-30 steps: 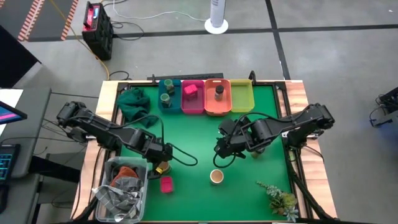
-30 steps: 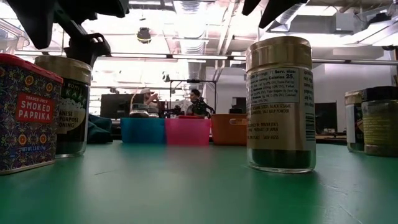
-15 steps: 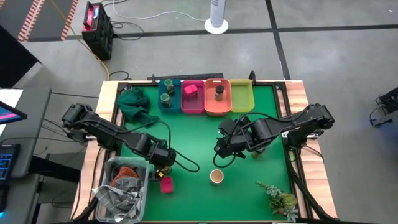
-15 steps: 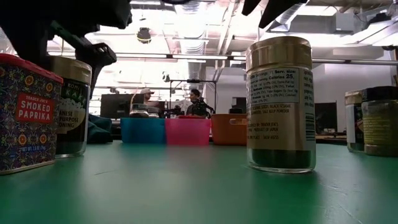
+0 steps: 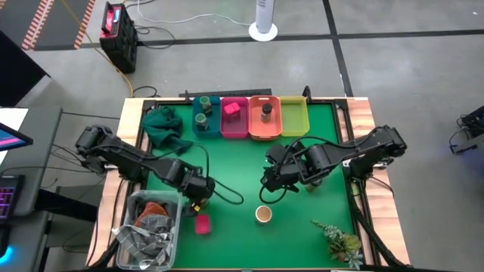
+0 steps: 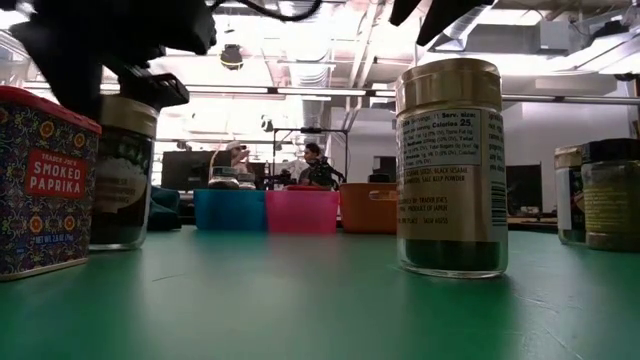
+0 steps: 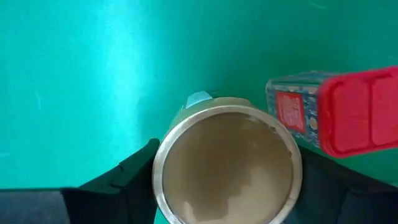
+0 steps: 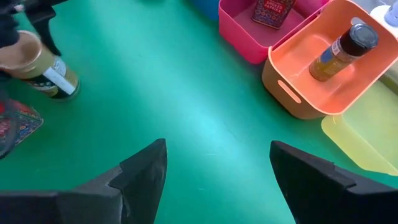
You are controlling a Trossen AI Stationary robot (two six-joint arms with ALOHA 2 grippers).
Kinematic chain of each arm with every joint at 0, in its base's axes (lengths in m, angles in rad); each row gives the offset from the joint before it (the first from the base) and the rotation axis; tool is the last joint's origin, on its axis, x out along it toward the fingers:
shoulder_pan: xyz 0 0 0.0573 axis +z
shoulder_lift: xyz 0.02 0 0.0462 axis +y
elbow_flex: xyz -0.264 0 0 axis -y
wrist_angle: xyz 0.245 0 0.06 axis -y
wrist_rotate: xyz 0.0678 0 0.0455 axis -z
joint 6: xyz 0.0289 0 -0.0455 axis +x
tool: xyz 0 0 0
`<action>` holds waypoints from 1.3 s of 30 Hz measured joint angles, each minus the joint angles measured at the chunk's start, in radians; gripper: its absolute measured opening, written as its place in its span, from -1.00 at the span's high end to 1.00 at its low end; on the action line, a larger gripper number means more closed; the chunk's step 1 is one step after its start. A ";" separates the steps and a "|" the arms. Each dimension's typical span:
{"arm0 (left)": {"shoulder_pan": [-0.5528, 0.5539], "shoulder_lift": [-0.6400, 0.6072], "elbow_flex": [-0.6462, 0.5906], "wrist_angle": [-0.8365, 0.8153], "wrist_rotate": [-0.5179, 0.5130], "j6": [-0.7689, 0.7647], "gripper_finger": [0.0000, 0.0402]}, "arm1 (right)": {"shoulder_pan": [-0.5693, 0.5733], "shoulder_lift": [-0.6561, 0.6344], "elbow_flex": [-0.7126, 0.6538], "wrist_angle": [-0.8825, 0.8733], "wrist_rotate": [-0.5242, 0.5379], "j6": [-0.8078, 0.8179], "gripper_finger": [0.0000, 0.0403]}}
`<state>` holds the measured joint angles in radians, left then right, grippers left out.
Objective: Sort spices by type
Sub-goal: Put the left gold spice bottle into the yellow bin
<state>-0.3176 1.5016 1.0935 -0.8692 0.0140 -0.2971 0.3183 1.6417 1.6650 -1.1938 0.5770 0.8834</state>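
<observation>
I've got my left gripper [image 7: 227,186] straddling the upright jar [image 7: 227,163], fingers half-open, jar dead centre between them.

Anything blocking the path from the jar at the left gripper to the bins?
Nothing visible. The left gripper is around the tan-lidded jar, fingers on either side. The red paprika tin sits beside it, on the side away from the bins. Between jar and bins is bare green mat; the right gripper hangs off to one side.
</observation>
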 joint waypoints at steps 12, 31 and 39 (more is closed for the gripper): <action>0.298 -0.044 0.090 -0.078 -0.024 0.195 -0.33 | 0.000 0.000 0.000 -0.033 0.000 0.022 -0.54; 0.620 0.285 0.592 -0.121 0.116 0.534 -0.36 | 0.001 -0.001 -0.006 -0.265 0.008 0.367 -0.54; 0.662 0.387 0.816 -0.117 0.114 0.491 -0.36 | 0.022 -0.001 -0.007 -0.276 0.005 0.377 -0.54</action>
<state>0.3444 1.8884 1.9098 -0.9861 0.1279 0.1940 0.3405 1.6409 1.6581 -1.4700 0.5816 1.2600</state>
